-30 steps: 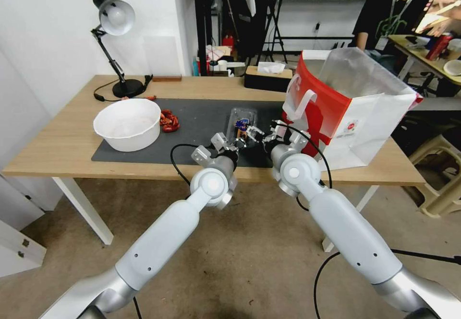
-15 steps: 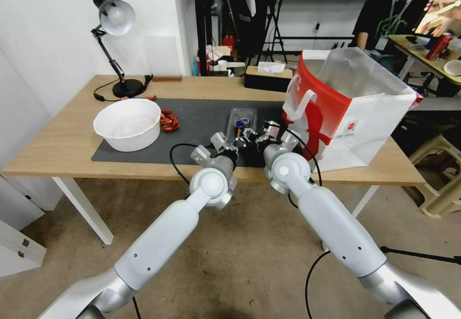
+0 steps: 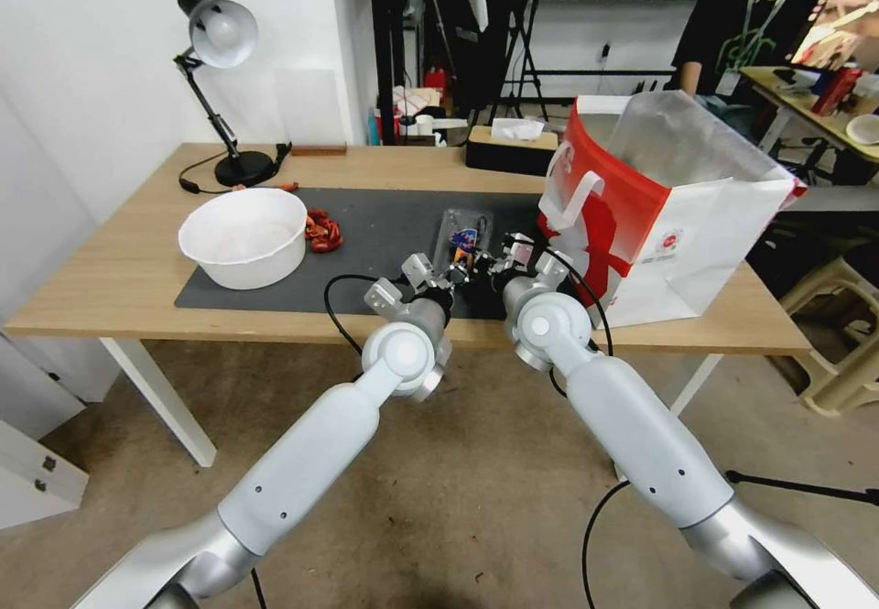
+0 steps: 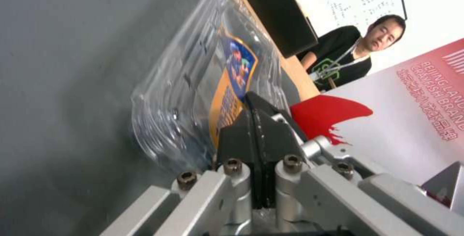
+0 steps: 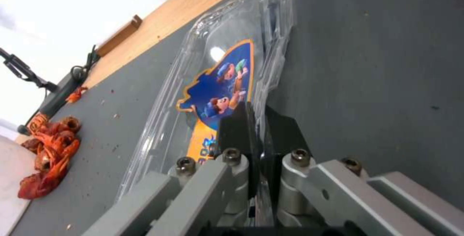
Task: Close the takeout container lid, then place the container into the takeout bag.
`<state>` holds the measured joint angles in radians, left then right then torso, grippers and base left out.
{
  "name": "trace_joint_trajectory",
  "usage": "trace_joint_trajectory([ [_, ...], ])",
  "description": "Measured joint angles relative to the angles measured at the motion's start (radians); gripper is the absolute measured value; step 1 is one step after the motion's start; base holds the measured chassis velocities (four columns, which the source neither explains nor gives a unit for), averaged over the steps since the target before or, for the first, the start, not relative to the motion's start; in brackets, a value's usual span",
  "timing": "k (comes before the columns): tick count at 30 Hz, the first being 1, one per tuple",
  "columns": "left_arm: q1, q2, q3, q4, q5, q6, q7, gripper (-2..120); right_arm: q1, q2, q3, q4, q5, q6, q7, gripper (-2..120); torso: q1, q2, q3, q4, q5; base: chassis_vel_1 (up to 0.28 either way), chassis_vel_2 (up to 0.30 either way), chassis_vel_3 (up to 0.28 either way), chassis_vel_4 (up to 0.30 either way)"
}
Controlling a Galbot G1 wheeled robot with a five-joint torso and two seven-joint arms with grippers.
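Both claws, left claw (image 4: pixel 256 120) and right claw (image 5: pixel 256 127), pinch the box (image 3: pixel 464 229) shut, so open the left claw and back it away.

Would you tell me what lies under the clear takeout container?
The container sits on the dark grey mat; both grippers, left and right, pinch its near edge. It looks empty around its label.
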<state>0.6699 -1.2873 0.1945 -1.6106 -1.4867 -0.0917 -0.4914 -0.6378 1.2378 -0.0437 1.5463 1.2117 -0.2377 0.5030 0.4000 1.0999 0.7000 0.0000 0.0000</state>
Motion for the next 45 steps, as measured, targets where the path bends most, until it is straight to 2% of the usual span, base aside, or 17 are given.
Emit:
trace_joint_trajectory([
  [4,0.019,0.029,-0.007,-0.036,0.084,-0.01,0.02,0,-0.009,-0.006,0.004,0.01,-0.003,0.0,0.0,0,0.0,0.0,0.0,-0.0001,0.0,0.0,0.0,0.0,0.0],
  [8,0.076,0.091,-0.042,-0.128,0.193,-0.012,0.044,0,-0.015,-0.008,0.012,0.023,-0.006,0.0,0.002,0,0.0,0.0,0.0,-0.0001,-0.0002,0.0,0.0,0.0,0.0],
  [10,0.127,0.136,-0.076,-0.194,0.273,-0.007,0.065,7,-0.018,-0.007,0.014,0.028,-0.007,0.0,0.003,0,0.0,0.0,0.0,0.0,-0.0002,0.0,0.0,0.0,0.0],
  [11,0.127,0.136,-0.076,-0.194,0.273,-0.007,0.065,7,-0.018,-0.007,0.014,0.028,-0.007,0.0,0.003,0,0.0,0.0,0.0,0.0,-0.0002,0.0,0.0,0.0,0.0],
  [13,0.185,0.184,-0.121,-0.258,0.377,0.004,0.083,19,-0.02,-0.005,0.015,0.031,-0.012,0.0,0.003,0,0.0,0.0,0.0,0.0001,-0.0002,0.0,0.0,0.0,0.0],
  [16,0.221,0.208,-0.152,-0.289,0.44,0.012,0.093,25,-0.022,-0.003,0.015,0.032,-0.016,0.0,0.003,0,0.0,0.0,0.0,0.0001,-0.0003,0.0,0.0,0.0,0.0],
  [18,0.3,0.254,-0.221,-0.339,0.546,0.028,0.117,37,-0.023,-0.001,0.014,0.035,-0.02,0.0,0.003,0,0.0,0.0,0.0,-0.0001,-0.0002,0.0,0.0,0.0,0.0],
  [20,0.318,0.264,-0.238,-0.347,0.566,0.029,0.125,38,-0.023,-0.002,0.014,0.036,-0.021,0.0,0.003,0,0.0,0.0,0.0,-0.0001,-0.0003,0.0,0.0,0.0,0.0],
  [23,0.438,0.311,-0.318,-0.402,0.724,0.029,0.148,55,-0.027,-0.005,0.019,0.048,-0.022,-0.001,0.004,0,0.0,0.0,0.0,0.0011,-0.0001,0.0,0.0,0.0,0.0],
  [25,0.446,0.317,-0.319,-0.405,0.751,0.028,0.151,60,-0.036,-0.01,0.029,0.059,-0.023,-0.001,0.007,0,0.0,0.0,0.0,0.0013,0.0001,0.0,0.0,0.0,0.0],
  [26,0.461,0.327,-0.325,-0.407,0.807,0.021,0.162,65,-0.052,-0.019,0.043,0.074,-0.023,-0.002,0.011,0,0.0,0.0,0.0,-0.0006,-0.0002,0.0,0.0,0.0,0.0],
  [28,0.469,0.33,-0.328,-0.409,0.826,0.018,0.164,67,-0.056,-0.022,0.047,0.077,-0.023,-0.002,0.012,0,0.0,0.0,0.0,-0.0009,-0.0002,0.0,0.0,0.0,0.0],
  [29,0.509,0.338,-0.348,-0.414,0.891,0.006,0.167,75,-0.063,-0.027,0.058,0.085,-0.024,-0.003,0.014,0,0.0,0.0,0.0,-0.0013,-0.0002,0.0,0.0,0.0,0.0],
  [32,0.539,0.342,-0.364,-0.418,0.92,-0.005,0.167,80,-0.065,-0.028,0.06,0.086,-0.024,-0.004,0.014,0,0.0,0.0,0.0,-0.0007,0.0,0.0,0.0,0.0,0.0],
  [35,0.586,0.345,-0.394,-0.42,0.969,-0.027,0.166,95,-0.067,-0.028,0.061,0.087,-0.028,-0.004,0.014,0,0.0,0.0,0.0,0.0003,0.0001,0.0,0.0,0.0,0.0],
  [40,0.661,0.348,-0.448,-0.415,1.014,-0.071,0.17,99,-0.067,-0.03,0.061,0.089,-0.031,-0.004,0.012,0,0.0,0.0,0.0,0.0005,0.0,0.0,0.0,0.0,0.0],
  [45,0.791,0.34,-0.515,-0.379,1.061,-0.165,0.174,100,-0.066,-0.038,0.061,0.092,-0.031,-0.004,0.01,0,0.0,0.0,0.0,0.0001,0.0,0.0,0.0,0.0,0.0],
])
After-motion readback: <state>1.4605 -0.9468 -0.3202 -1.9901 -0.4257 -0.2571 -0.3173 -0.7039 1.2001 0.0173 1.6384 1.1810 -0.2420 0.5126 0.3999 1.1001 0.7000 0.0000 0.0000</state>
